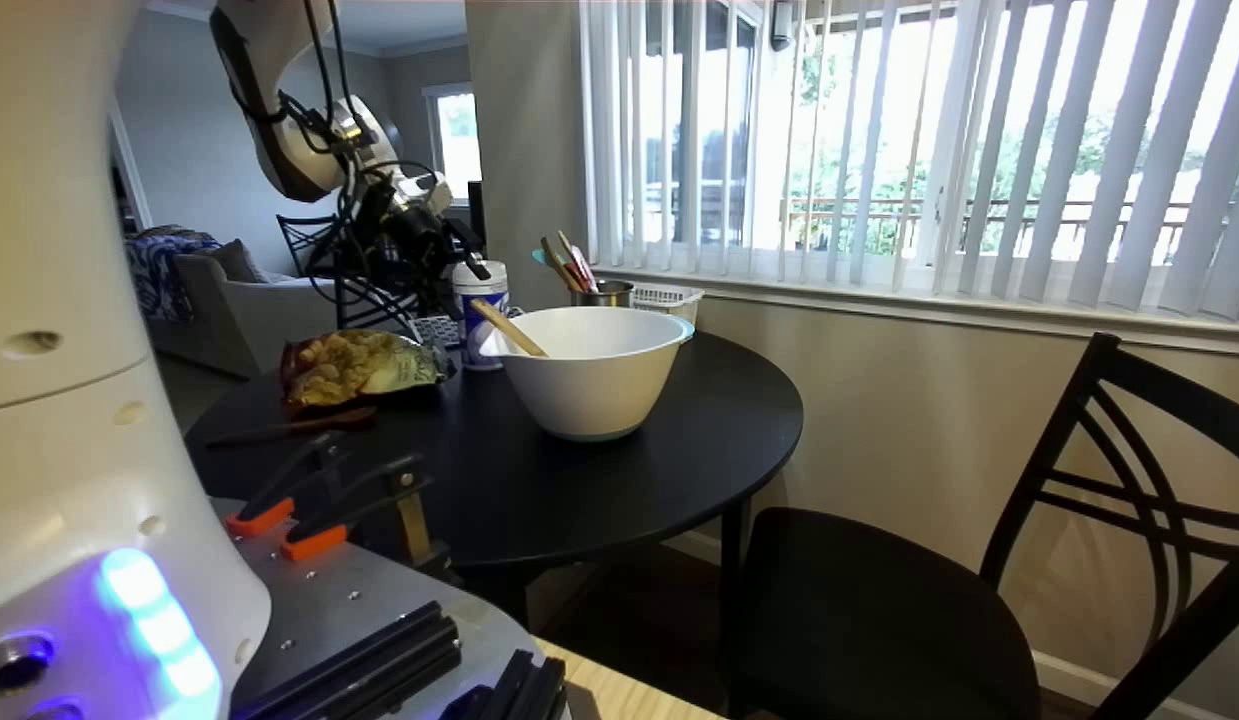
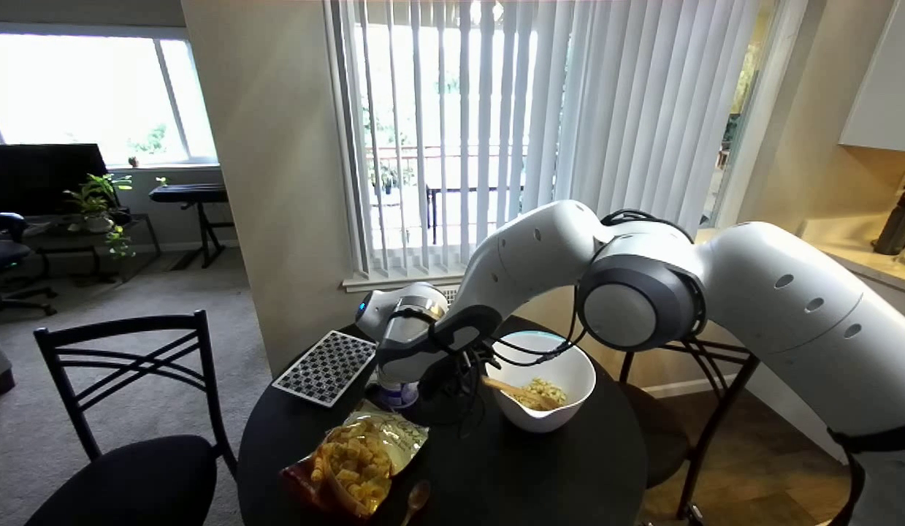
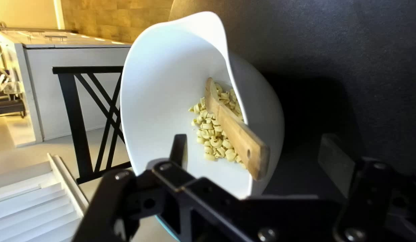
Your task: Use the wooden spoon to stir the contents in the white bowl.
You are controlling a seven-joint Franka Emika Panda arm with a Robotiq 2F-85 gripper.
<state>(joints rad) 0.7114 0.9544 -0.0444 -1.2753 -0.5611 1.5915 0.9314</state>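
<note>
Judging from the layout, standing at the brink of stirring rather than amid it: having the wooden spoon (image 3: 233, 127) already resting inside the white spouted mixing bowl (image 3: 154, 84), head down among pale, curled, pasta-like pieces (image 3: 216, 143), yet not gripping it. Probably leaving the main work undone: closing on the handle (image 3: 244, 143), then carrying the spoon round through the contents without tipping the bowl. Not being able to rule out a finished stir, finding no clear sign either way in the heap.

Presenting the gripper (image 3: 257, 156) with its jaws spread wide, clasping nothing. Taking the spot midway between the jaws as the clock's centre in the wrist view, seeing the handle's end almost at that centre, with the spoon running away toward eleven o'clock and the bowl reaching out toward ten. Counting instead from the bowl's middle, crossing the rim with the handle at about four o'clock. In an exterior view, showing the handle (image 1: 506, 327) sticking out at the bowl's ten o'clock and ending at about six o'clock from the jaws, with a gap between, so apparently not touching. Likely calling for a move down before closing, without showing the exact depth.
</note>
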